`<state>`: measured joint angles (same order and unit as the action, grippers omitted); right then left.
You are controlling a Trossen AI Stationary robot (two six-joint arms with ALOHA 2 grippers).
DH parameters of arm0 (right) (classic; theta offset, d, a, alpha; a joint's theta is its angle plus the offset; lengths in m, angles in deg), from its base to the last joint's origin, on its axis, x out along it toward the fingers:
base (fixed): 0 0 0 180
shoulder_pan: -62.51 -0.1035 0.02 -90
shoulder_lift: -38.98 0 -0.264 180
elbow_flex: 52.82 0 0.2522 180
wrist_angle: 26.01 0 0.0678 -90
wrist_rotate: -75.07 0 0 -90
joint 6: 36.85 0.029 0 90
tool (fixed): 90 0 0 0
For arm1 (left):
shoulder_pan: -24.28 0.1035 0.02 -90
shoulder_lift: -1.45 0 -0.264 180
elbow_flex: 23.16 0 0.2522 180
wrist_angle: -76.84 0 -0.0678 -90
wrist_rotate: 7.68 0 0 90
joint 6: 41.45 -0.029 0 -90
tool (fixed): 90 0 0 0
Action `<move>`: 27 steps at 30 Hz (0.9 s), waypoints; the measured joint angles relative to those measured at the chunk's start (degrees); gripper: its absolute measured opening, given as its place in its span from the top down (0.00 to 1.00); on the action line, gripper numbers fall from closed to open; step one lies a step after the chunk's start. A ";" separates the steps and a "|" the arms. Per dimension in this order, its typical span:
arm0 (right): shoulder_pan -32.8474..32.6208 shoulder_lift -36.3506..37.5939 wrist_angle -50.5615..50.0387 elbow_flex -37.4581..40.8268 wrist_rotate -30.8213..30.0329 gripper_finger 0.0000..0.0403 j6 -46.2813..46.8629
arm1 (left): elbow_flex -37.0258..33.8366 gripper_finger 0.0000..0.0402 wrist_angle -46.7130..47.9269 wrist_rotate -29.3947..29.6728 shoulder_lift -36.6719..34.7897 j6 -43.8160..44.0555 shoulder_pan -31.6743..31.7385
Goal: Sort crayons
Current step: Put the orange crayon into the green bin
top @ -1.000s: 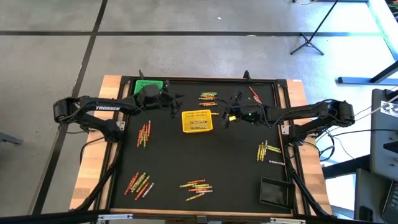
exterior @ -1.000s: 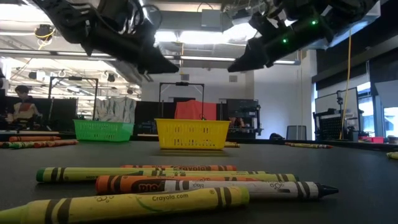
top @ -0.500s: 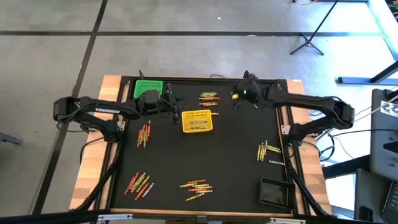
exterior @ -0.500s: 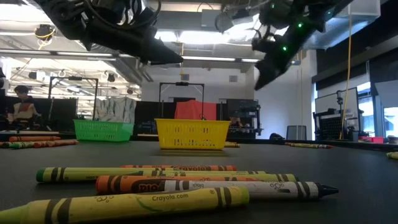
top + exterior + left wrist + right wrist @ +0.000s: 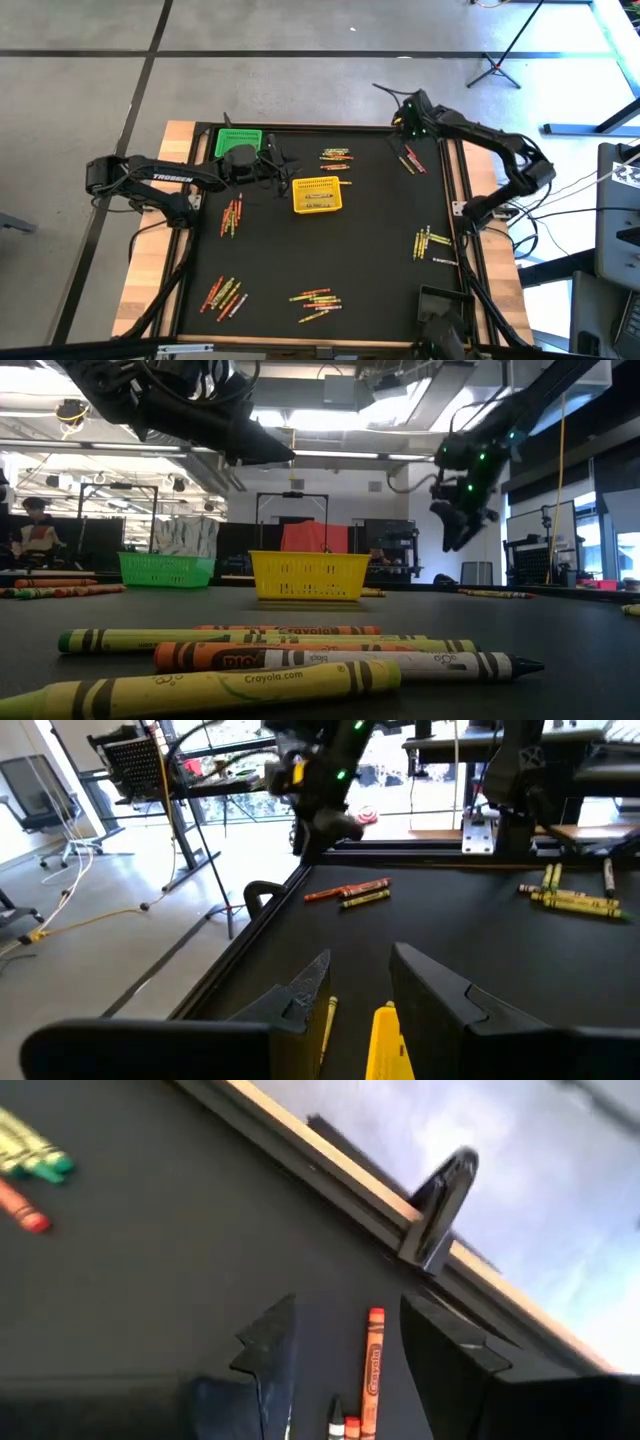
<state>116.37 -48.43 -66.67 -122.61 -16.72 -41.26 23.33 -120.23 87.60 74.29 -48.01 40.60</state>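
One pincer, right [image 5: 408,112], swung to far corner.

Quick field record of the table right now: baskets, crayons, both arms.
baskets: green basket far-left corner; yellow basket centre; black basket near-right corner
crayons: scattered groups on the mat, e.g. near-centre pile
left gripper: above the mat between green and yellow baskets, jaws open, empty
right gripper: over far-right corner, jaws open above an orange crayon
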 joint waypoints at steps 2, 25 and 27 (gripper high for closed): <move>1.68 -2.41 -1.21 -1.81 0.28 0.57 1.58 | 0.00 0.77 -0.33 0.00 0.00 0.43 0.00; 3.19 -17.34 -10.07 -9.23 -4.12 0.57 3.08 | 0.00 0.77 -0.53 -0.02 0.00 0.04 -0.02; 3.19 -17.92 -10.13 -9.23 -3.55 0.57 3.07 | 0.00 0.77 -0.53 -0.01 0.00 0.05 -0.01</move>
<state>119.56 -66.34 -76.80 -131.83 -20.27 -38.19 23.33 -120.75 87.59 74.29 -47.96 40.59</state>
